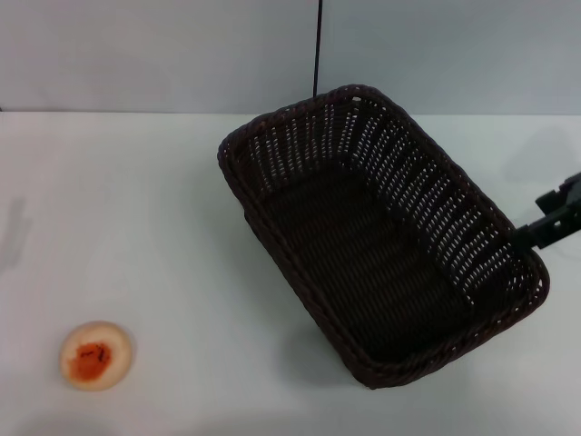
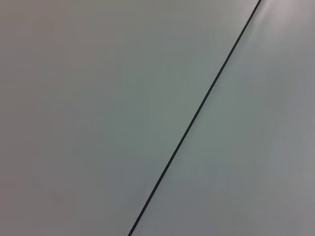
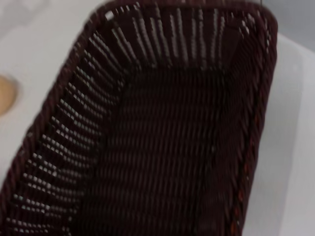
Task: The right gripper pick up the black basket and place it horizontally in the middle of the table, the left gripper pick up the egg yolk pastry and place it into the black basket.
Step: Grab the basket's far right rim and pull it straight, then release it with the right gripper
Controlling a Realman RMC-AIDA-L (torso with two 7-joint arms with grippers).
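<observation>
The black basket [image 1: 381, 236] sits diagonally across the middle and right of the white table [image 1: 136, 209], empty, and it fills the right wrist view [image 3: 162, 147]. My right gripper [image 1: 529, 238] comes in from the right edge and is open by the basket's rim at its near right corner. A soft shadow lies under the basket's near side. The egg yolk pastry [image 1: 95, 355] lies on the table at the near left, far from the basket. A sliver of it shows in the right wrist view [image 3: 6, 96]. My left gripper is out of view.
A grey wall [image 1: 163, 54] with a thin black vertical line [image 1: 318, 45] stands behind the table. The left wrist view shows only this wall [image 2: 98, 118] and the line [image 2: 197, 113].
</observation>
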